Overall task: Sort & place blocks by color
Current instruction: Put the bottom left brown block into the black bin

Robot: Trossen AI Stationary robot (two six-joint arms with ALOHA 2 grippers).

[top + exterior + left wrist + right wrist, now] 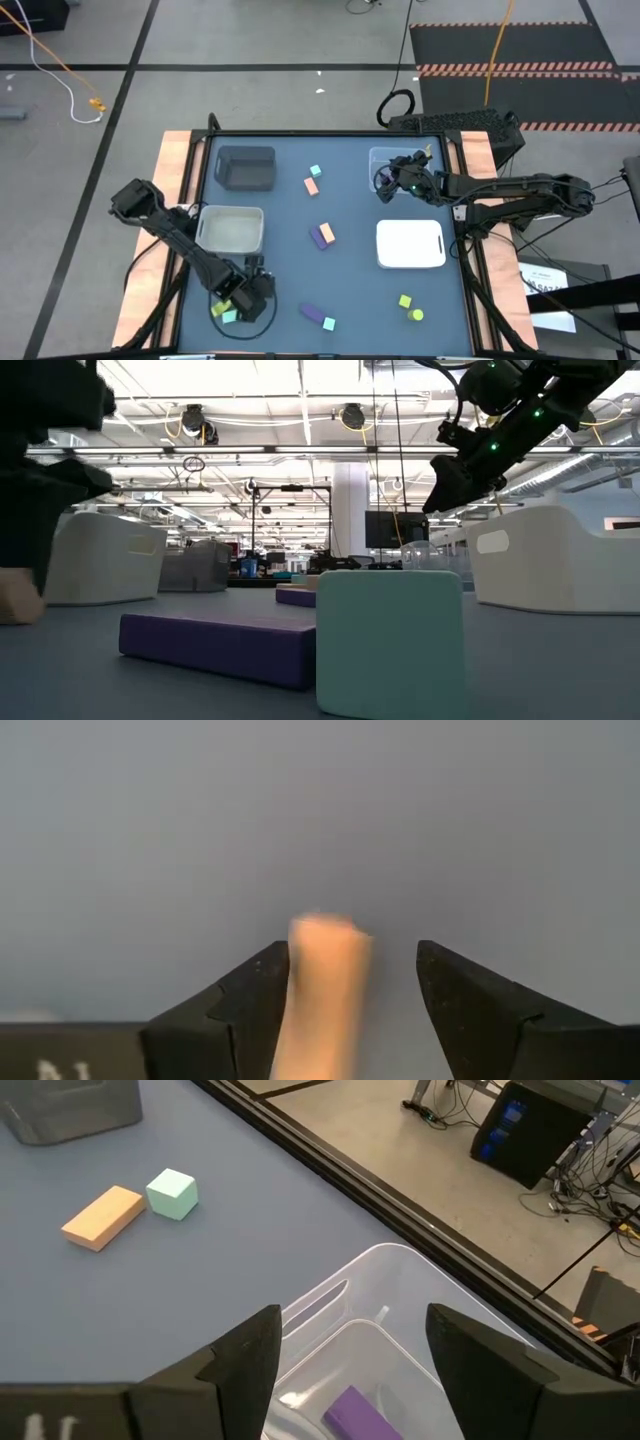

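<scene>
My left gripper [250, 292] is low over the table's near-left part, open. A salmon-orange block [322, 995] stands between its fingers, close to one of them. In the low view that block [15, 598] rests on the table. A yellow-green block [220, 307] and a teal block [230, 317] lie beside that gripper. My right gripper [392, 180] hangs open over the clear bin [400, 1295], touching nothing. A purple block [358, 1415] lies in that bin. Other blocks are scattered mid-table: teal [316, 171], salmon [311, 186], purple [319, 238]. My left gripper points down at the table with the salmon block's side [300, 990] right against one finger [255, 995]; whether they touch, I cannot tell. A clear gap separates the block from the other finger [465, 1000].
A dark grey bin [245, 167] sits far left, a white bin [230, 228] near my left arm, and another white bin [410, 244] on the right. Near the front edge lie a purple bar [311, 312], a teal cube [329, 323] and two yellow-green blocks [404, 300].
</scene>
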